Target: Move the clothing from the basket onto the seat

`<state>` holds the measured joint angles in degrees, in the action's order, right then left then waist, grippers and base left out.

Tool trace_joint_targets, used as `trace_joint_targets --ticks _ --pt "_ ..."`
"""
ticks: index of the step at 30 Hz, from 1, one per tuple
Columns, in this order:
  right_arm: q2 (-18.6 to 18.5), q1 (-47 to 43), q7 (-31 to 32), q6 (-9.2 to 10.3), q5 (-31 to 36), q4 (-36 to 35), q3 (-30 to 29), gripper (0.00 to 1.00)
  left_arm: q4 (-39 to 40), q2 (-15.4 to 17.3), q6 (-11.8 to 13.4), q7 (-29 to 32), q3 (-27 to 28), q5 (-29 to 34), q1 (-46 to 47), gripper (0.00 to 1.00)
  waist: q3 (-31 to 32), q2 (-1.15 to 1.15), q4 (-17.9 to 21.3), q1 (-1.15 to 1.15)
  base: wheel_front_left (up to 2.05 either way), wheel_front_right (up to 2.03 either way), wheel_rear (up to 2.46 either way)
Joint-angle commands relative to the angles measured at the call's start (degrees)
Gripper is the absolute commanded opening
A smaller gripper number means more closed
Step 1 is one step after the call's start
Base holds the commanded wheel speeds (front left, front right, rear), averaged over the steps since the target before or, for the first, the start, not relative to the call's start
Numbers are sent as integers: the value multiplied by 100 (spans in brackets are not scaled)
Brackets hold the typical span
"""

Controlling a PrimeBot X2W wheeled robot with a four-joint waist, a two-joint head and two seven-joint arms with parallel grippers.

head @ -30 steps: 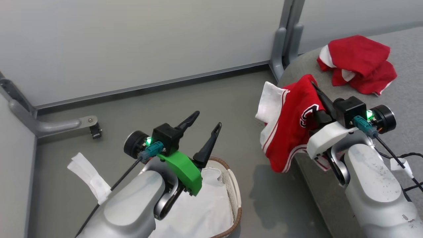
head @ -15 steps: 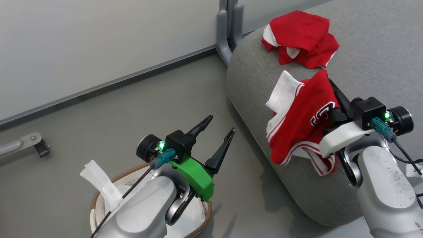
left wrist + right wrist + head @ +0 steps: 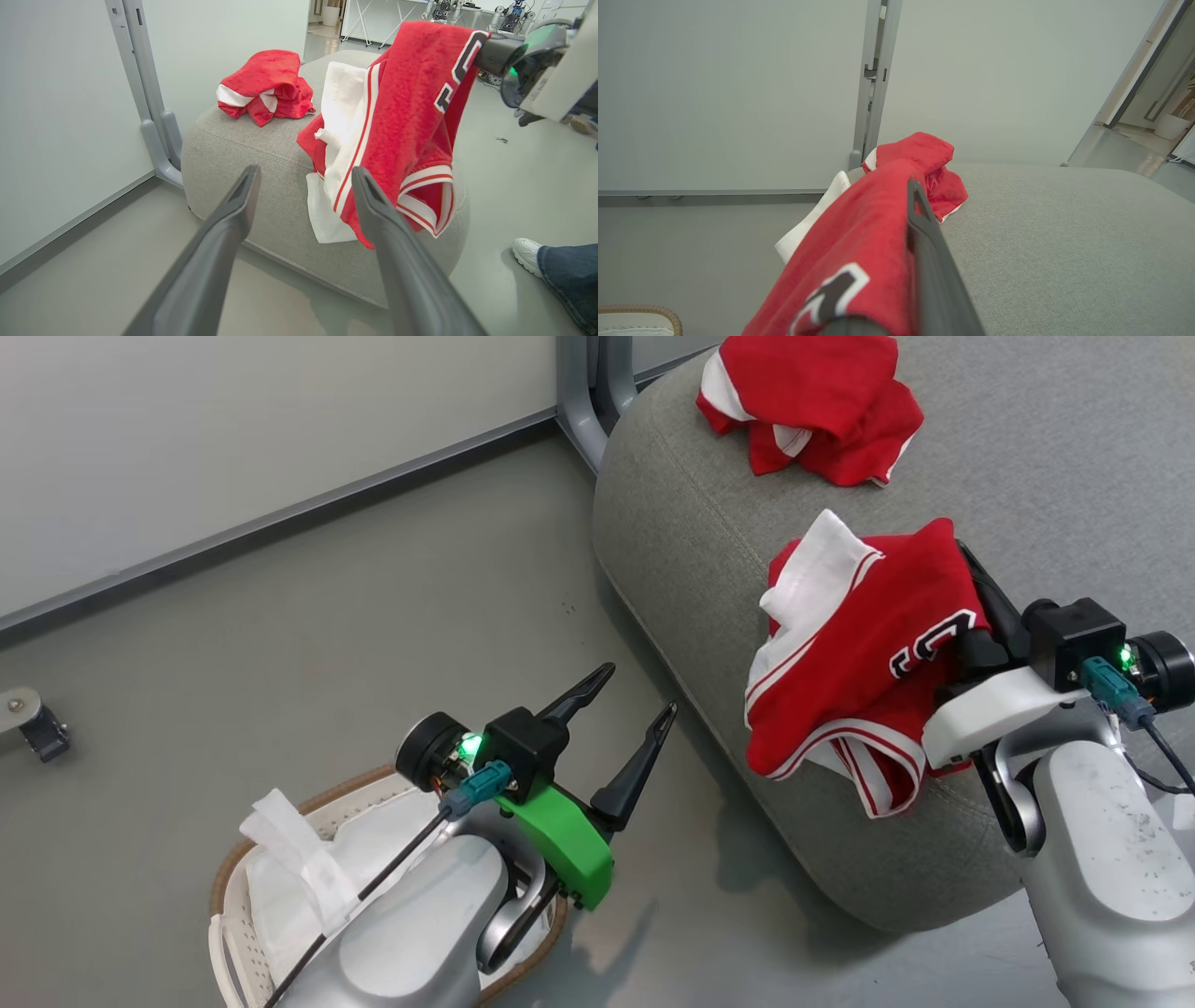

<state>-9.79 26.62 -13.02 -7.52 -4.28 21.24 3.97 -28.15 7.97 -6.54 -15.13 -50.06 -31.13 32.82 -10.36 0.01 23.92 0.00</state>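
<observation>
My right gripper (image 3: pixel 963 553) is shut on a red jersey (image 3: pixel 859 644) with white panels and dark lettering. The jersey drapes over its fingers and hangs above the near left end of the grey seat (image 3: pixel 691 523). In the right wrist view one dark finger (image 3: pixel 920 214) shows beside the fabric (image 3: pixel 868 233). A second red jersey (image 3: pixel 812 401) lies crumpled on the seat further back. My left gripper (image 3: pixel 642 687) is open and holds nothing, above the floor just right of the basket (image 3: pixel 229 887). Between its fingers (image 3: pixel 243 196) I see the hanging jersey (image 3: pixel 402 107).
A white liner sheet (image 3: pixel 299 859) lies in the basket. A grey partition post (image 3: pixel 583 392) stands against the seat's far corner, and a caster foot (image 3: pixel 37 728) sits at the left. A person's white shoe (image 3: pixel 528 254) stands on the floor beyond the seat.
The head view has swung, so the whole picture shifted. My right gripper has carried the jersey from beside the seat's edge to over the seat. The left gripper stays open.
</observation>
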Motion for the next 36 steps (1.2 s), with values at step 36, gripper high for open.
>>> trace_joint_targets --ticks 36 --pt "-2886 4765 1558 6 620 1992 -1973 0 1186 283 156 104 -66 786 658 100 -2287 -1 -1967 0 0 0 0"
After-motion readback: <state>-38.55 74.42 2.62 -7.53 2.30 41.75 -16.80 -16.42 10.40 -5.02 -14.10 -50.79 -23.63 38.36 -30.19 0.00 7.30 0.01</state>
